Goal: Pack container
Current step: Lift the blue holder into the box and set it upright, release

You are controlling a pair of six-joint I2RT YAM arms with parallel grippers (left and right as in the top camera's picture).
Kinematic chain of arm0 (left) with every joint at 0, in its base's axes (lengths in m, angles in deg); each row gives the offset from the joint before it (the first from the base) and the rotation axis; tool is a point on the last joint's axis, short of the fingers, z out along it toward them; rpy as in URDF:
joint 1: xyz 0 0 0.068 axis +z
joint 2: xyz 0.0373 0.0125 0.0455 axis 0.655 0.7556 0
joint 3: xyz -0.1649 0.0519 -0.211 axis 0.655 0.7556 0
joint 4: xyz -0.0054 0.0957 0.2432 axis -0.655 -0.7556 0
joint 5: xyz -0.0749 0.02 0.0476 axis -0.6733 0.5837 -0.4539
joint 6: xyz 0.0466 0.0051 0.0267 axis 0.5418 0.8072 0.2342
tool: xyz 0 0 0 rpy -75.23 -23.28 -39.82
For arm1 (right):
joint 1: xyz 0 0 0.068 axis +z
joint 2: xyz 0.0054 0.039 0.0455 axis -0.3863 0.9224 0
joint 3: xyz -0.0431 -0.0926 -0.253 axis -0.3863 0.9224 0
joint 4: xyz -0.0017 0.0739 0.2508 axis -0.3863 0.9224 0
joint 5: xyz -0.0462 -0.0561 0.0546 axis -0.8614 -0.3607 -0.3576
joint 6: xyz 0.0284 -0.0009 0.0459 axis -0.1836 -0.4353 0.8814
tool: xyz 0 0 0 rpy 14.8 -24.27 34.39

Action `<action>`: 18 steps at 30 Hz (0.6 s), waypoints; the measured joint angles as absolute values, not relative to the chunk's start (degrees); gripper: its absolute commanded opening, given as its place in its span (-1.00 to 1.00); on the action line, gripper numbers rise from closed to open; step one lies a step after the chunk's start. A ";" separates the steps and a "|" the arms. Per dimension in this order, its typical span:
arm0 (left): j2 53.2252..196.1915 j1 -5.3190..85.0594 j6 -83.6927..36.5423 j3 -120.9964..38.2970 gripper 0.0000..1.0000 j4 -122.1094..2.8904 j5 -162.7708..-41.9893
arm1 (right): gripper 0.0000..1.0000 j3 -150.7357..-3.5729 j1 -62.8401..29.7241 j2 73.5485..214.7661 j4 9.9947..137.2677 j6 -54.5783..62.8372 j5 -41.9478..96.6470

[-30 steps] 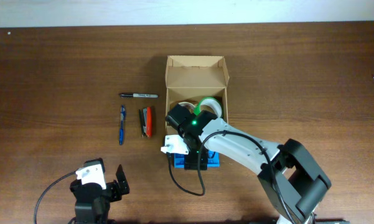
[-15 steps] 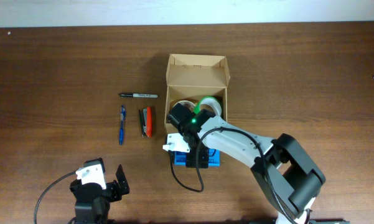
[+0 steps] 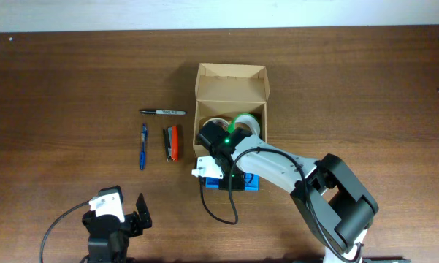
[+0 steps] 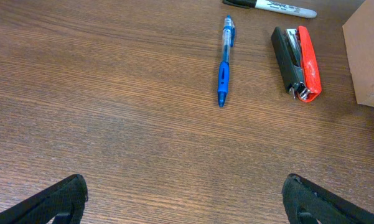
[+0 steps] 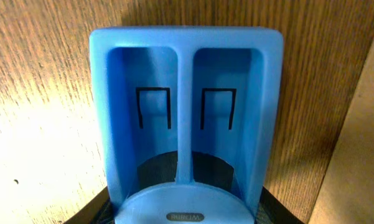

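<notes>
While its flap lid stands open, the container (image 3: 230, 88) is judged only partly packed.
At the lower left of the overhead view, the left gripper (image 4: 185, 200) is parked with its fingers spread wide and nothing held. Just below centre, the right gripper (image 3: 225, 174) is lowered over the flat blue case (image 5: 185, 112), which lies on the table just beside the container's lower wall. The jaws flank the case, and it is gripped. Left of centre, a blue pen (image 3: 142, 146), a stapler (image 3: 172, 142) and a black marker (image 3: 162, 112) are left unpacked. The container is placed at centre, and two tape rolls are seen inside.
</notes>
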State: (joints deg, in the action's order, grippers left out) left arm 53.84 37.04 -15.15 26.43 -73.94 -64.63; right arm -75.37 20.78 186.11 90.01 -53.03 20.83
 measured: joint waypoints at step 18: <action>53.84 37.04 -15.15 26.43 0.99 -73.94 -64.63 | -0.28 -80.14 28.67 187.14 98.12 -47.06 30.16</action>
